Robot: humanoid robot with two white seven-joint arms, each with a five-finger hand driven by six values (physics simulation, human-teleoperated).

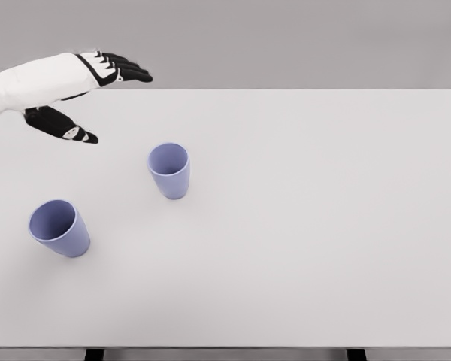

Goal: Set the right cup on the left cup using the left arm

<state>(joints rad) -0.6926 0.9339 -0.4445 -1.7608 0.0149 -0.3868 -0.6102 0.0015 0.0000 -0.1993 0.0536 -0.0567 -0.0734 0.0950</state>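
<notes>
Two lavender-blue cups stand upright on the white table (301,226). The right cup (170,170) is near the table's middle left. The left cup (59,228) sits nearer the front left. My left hand (98,98) hovers above the table's far left, up and to the left of the right cup and apart from both cups. Its black fingers (128,70) are stretched out toward the right and the thumb (68,128) hangs below; it holds nothing. The right arm does not show.
The table's far edge runs across the top behind the hand. Its front edge lies at the bottom of the view, with two dark legs under it.
</notes>
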